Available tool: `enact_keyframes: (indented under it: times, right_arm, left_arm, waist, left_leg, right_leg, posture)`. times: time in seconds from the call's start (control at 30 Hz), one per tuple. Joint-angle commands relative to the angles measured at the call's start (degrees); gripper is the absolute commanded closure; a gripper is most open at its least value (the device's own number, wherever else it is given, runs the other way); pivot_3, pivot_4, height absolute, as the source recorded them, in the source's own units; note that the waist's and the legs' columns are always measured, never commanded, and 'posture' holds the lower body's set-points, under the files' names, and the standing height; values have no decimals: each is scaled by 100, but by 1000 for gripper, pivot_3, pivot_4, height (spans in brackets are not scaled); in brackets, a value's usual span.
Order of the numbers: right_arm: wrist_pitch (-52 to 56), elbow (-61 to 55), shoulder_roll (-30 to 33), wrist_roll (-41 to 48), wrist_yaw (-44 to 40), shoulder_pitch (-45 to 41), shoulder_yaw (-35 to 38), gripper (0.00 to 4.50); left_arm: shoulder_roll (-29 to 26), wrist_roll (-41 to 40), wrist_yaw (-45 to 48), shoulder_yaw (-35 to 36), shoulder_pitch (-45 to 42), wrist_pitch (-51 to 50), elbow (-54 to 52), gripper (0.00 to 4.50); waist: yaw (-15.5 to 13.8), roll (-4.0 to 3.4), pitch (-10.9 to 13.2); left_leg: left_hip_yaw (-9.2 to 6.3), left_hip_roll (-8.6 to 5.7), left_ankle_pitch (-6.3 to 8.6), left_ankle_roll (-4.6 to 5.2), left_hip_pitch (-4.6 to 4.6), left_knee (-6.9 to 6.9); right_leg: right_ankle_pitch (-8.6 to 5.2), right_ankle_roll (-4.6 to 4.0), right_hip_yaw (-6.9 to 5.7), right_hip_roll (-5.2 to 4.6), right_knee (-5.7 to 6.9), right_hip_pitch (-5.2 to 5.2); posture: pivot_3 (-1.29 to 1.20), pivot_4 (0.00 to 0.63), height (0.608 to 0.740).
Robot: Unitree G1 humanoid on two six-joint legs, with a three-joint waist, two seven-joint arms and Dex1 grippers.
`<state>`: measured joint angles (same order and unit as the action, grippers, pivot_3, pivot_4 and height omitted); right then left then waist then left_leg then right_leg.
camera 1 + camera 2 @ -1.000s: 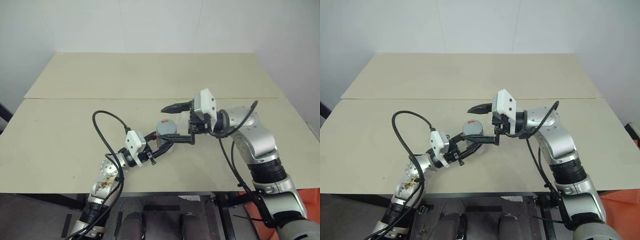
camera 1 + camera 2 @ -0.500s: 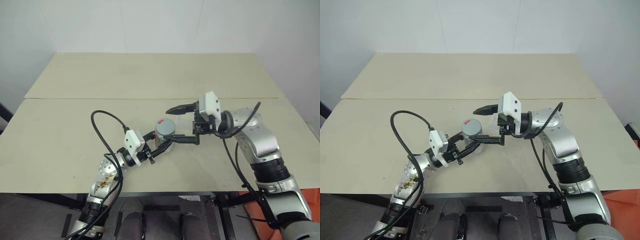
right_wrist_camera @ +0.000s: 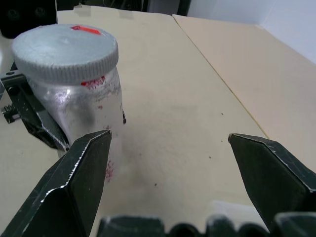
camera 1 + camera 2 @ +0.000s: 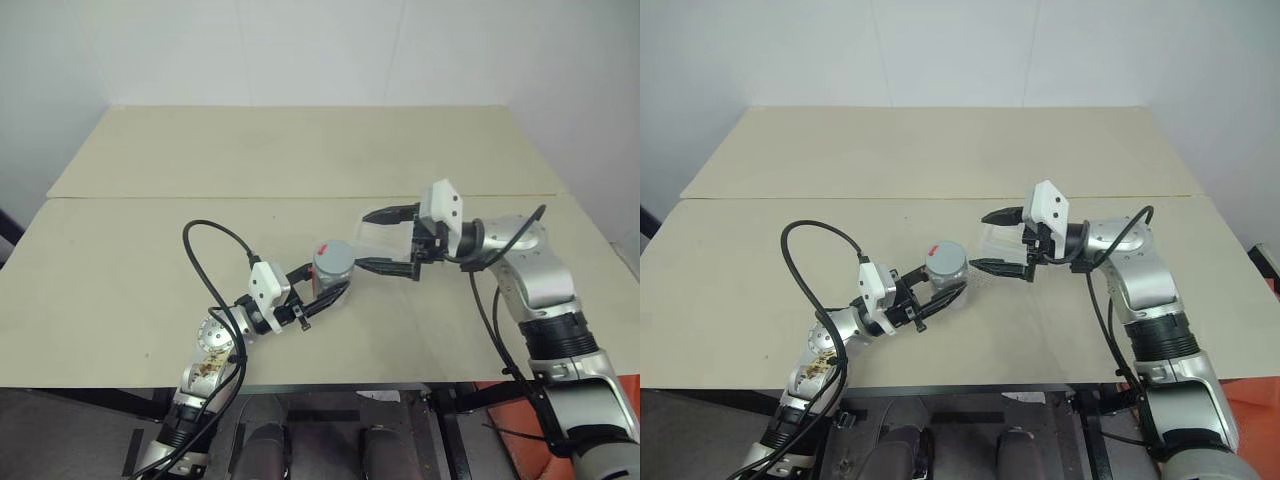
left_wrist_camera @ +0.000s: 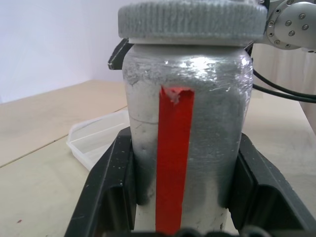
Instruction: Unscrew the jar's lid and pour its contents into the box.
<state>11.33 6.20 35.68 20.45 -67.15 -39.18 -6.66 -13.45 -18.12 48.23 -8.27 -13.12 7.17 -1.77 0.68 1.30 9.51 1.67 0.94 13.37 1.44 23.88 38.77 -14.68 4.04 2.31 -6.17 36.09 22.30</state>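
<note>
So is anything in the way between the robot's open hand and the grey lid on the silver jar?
Nothing visible blocks it. The open right gripper sits beside the ribbed grey lid of the silver jar with the red stripe, with only bare table between. The left gripper holds the jar lower down.

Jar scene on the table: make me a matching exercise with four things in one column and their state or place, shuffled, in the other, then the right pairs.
Things:
1. jar
2. lid
3. box
4. right tool

States:
A. open, holding nothing, beside the jar
B. screwed on top of the jar
C. clamped upright in the left tool
D. clear, lying flat on the table

Pairs: 1-C, 2-B, 3-D, 4-A
</note>
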Motion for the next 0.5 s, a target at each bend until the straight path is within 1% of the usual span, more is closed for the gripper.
enact_keyframes:
  times: [0.03,0.2,0.37,0.5]
  right_arm:
    - [-95,-304,159,81,-194,69,185,38]
    - [223,-918,282,563,-629,267,250,38]
    - [551,-1308,-37,709,-172,149,230,38]
    - [859,-1466,-207,808,-76,63,149,38]
  left_arm:
    - [-7,-77,13,19,0,96,-275,2544]
    - [-27,-49,11,31,-49,128,-225,2544]
    - [-32,-6,-83,36,44,132,-278,2544]
    - [-26,13,-100,-1,79,145,-307,2544]
  waist:
    - [-1,0,0]
    - [-4,0,0]
    - [15,0,0]
    - [0,0,0]
  left_leg:
    - [0,0,0,0,0,0]
    - [0,0,0,0,0,0]
    - [-1,3,0,0,-2,0]
    - [-1,2,0,0,-2,1]
  right_leg:
    - [0,0,0,0,0,0]
    - [0,0,0,0,0,0]
    - [0,0,0,0,3,0]
    - [0,0,1,0,2,0]
  posture:
    - [0,150,740]
    - [0,150,740]
    - [0,150,740]
    - [0,150,740]
